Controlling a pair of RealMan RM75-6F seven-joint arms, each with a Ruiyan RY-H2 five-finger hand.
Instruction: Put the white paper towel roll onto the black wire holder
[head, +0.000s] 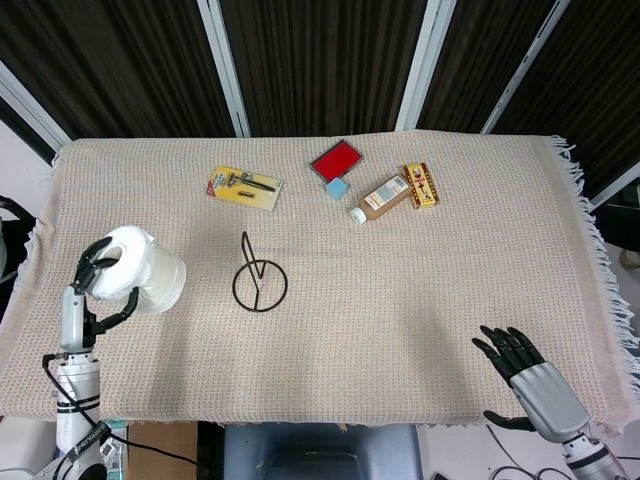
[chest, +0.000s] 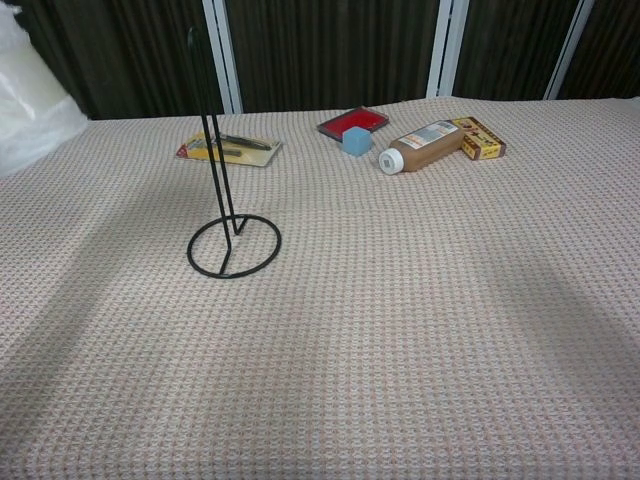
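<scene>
My left hand (head: 92, 285) grips the white paper towel roll (head: 140, 268) and holds it in the air, tilted, over the table's left side. In the chest view the roll (chest: 32, 105) shows at the upper left corner, cut by the frame edge, and the hand is hidden there. The black wire holder (head: 258, 278) stands upright to the right of the roll, its ring base on the cloth and its post (chest: 208, 130) rising straight. My right hand (head: 530, 375) hovers by the table's near right edge, fingers spread, holding nothing.
At the back lie a yellow blister pack (head: 244, 186), a red tray (head: 336, 159), a small blue cube (head: 337, 188), a brown bottle on its side (head: 381, 198) and a small printed box (head: 420, 185). A beige woven cloth (head: 400, 300) covers the table.
</scene>
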